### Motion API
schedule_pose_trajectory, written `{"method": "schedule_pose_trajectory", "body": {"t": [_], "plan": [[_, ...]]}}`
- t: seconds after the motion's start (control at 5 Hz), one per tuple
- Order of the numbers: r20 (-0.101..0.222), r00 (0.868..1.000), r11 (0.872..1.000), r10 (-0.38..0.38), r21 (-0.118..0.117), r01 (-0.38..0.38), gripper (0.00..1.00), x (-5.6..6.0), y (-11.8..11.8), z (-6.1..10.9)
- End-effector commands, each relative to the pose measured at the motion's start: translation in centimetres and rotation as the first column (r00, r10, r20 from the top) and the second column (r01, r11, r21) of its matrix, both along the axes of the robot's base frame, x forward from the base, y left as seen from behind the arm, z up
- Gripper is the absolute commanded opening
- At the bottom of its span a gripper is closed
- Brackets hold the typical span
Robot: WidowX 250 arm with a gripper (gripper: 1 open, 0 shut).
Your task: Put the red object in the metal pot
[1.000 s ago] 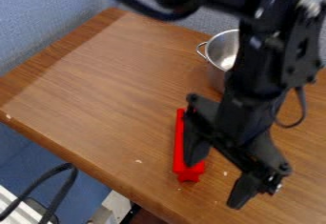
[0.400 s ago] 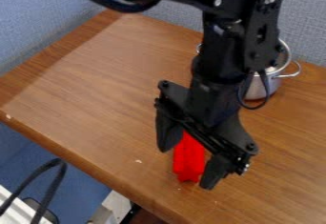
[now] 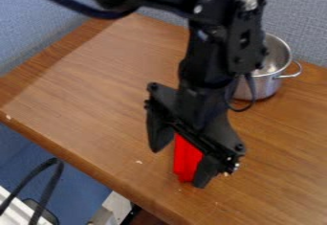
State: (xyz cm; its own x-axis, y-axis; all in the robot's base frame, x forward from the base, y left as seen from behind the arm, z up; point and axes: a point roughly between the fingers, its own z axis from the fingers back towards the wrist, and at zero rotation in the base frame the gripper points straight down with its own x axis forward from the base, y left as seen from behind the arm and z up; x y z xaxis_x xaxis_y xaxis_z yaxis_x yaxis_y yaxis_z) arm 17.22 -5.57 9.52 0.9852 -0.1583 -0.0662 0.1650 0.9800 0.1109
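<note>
The red object [image 3: 190, 162] lies flat on the wooden table [image 3: 90, 80] near its front edge; only its near end shows, the rest is hidden behind the gripper. My black gripper [image 3: 188, 157] points down over it, open, with one finger [image 3: 157, 133] to the left of the bar and the other to its right. I cannot tell whether the fingers touch the bar. The metal pot [image 3: 265, 68] stands behind and to the right, shiny, with a loop handle on its right side. The arm covers its left part.
The table's front edge runs diagonally just below the gripper. Black cables [image 3: 29, 195] hang off the table at the lower left. A blue wall [image 3: 38, 23] lies behind the table.
The gripper has swung left across the table and now straddles the red bar, hiding most of it. The pot, earlier largely covered by the arm, shows more. The bar has not moved.
</note>
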Motion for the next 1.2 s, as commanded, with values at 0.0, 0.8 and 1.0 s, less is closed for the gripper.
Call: {"method": "schedule_pose_trajectory", "body": {"t": [0.0,0.8,1.0], "plan": [[0.076,0.997,1.0,0.013,-0.02,-0.011,1.0,0.8,0.7,-0.2],[0.179,0.978,0.993,0.11,-0.055,-0.102,1.0,2.1,1.1,-1.2],[0.196,0.97,0.989,0.141,-0.065,-0.131,1.0,2.2,0.9,-2.3]]}}
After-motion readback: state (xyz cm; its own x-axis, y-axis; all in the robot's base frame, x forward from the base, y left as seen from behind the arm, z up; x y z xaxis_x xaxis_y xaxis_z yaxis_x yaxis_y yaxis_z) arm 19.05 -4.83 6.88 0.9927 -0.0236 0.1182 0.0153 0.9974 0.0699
